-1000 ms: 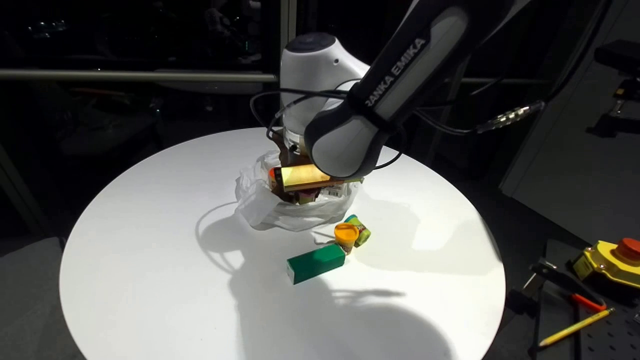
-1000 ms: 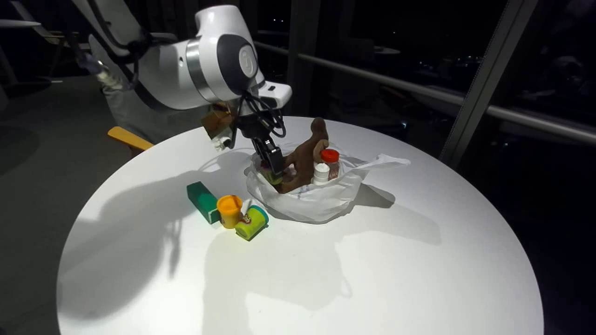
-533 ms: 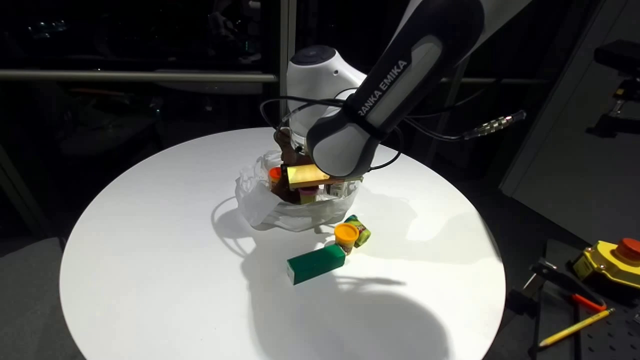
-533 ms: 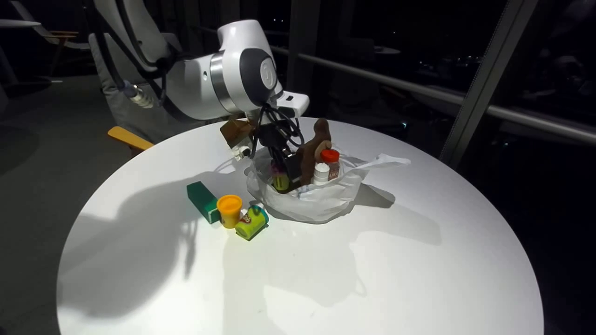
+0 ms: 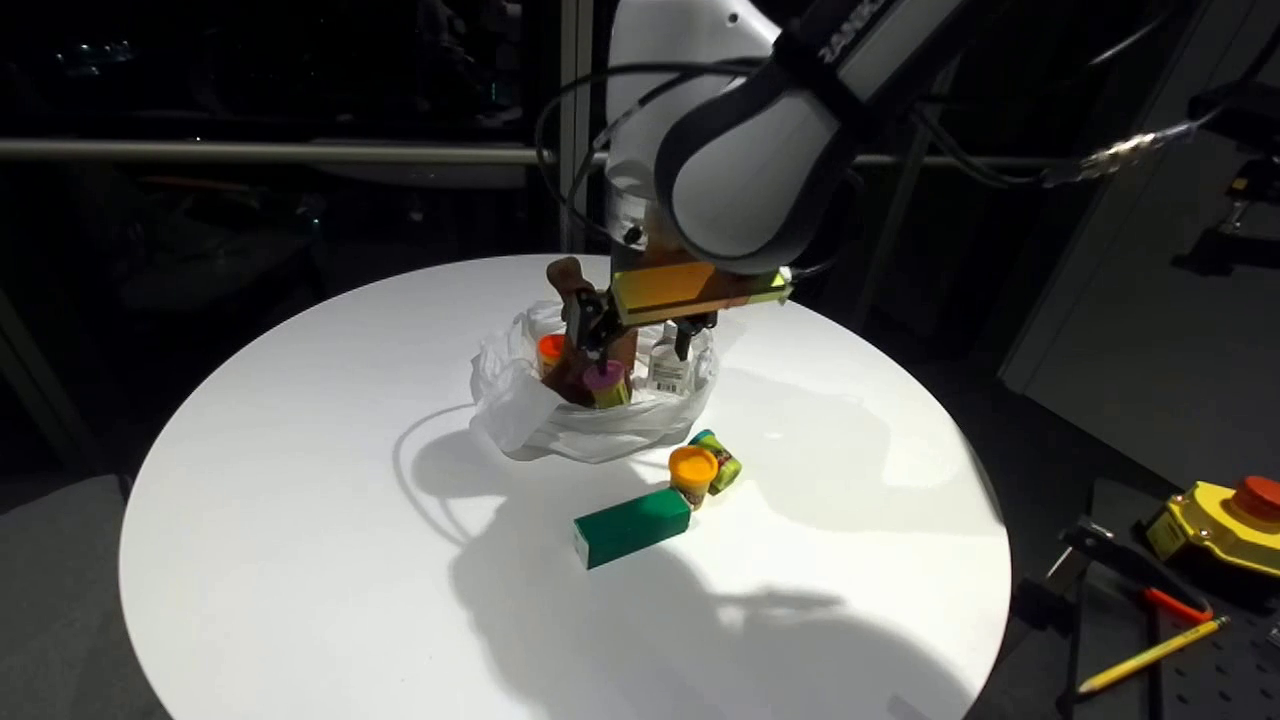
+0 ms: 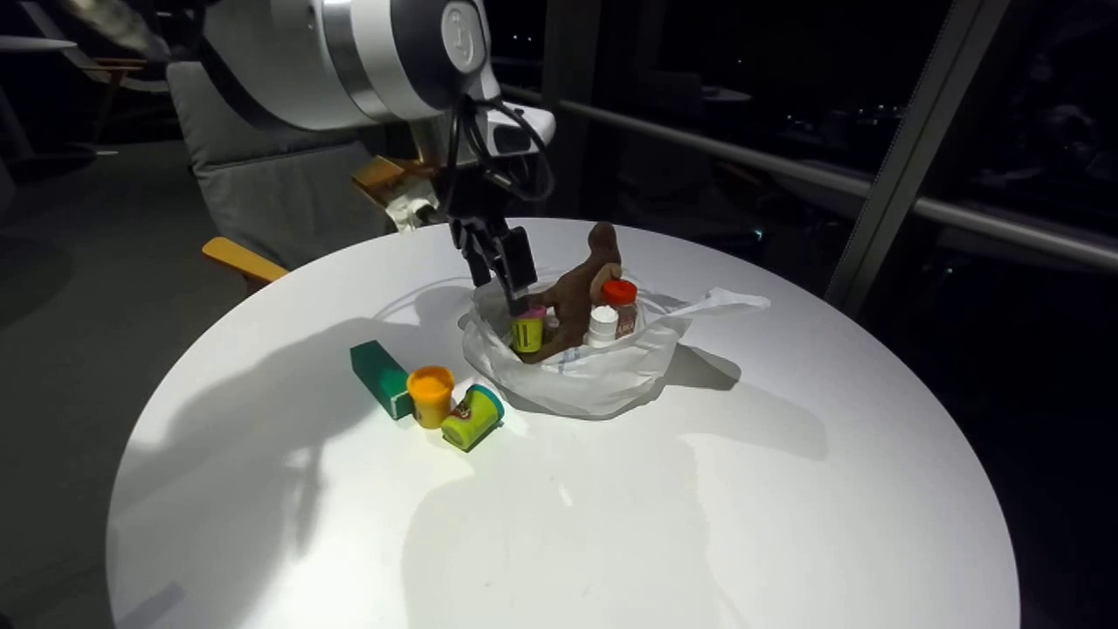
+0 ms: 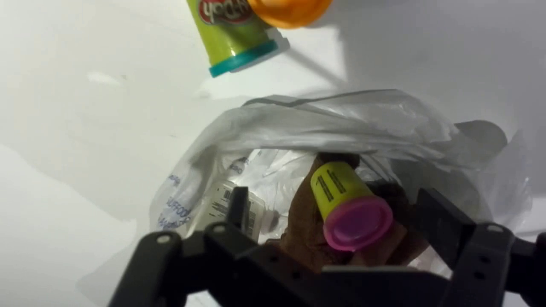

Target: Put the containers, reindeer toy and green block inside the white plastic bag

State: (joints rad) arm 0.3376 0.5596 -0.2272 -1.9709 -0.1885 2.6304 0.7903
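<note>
Pink-topped tub [image 7: 349, 204] in the white bag [image 7: 324, 128], jaws wide apart just above it.
The jaws hold nothing. Best to go straight up, slowly, so they don't snag the bag or bump the reindeer toy [image 6: 576, 301]. The green block [image 6: 379, 377], orange tub [image 6: 431, 398] and lime-green tub [image 6: 471, 421] are outside on the tabletop [image 6: 611, 524], probably next.

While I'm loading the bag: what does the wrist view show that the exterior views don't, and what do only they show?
Wrist view only: partly readable lettering on the white bag.
Exterior views only: the green block, in both, and, in an exterior view, a red jar lid.
Shared: the white bag, reindeer toy, pink-lidded tub, open gripper, teal-lidded tub and orange tub, the last two cropped in the wrist view.
</note>
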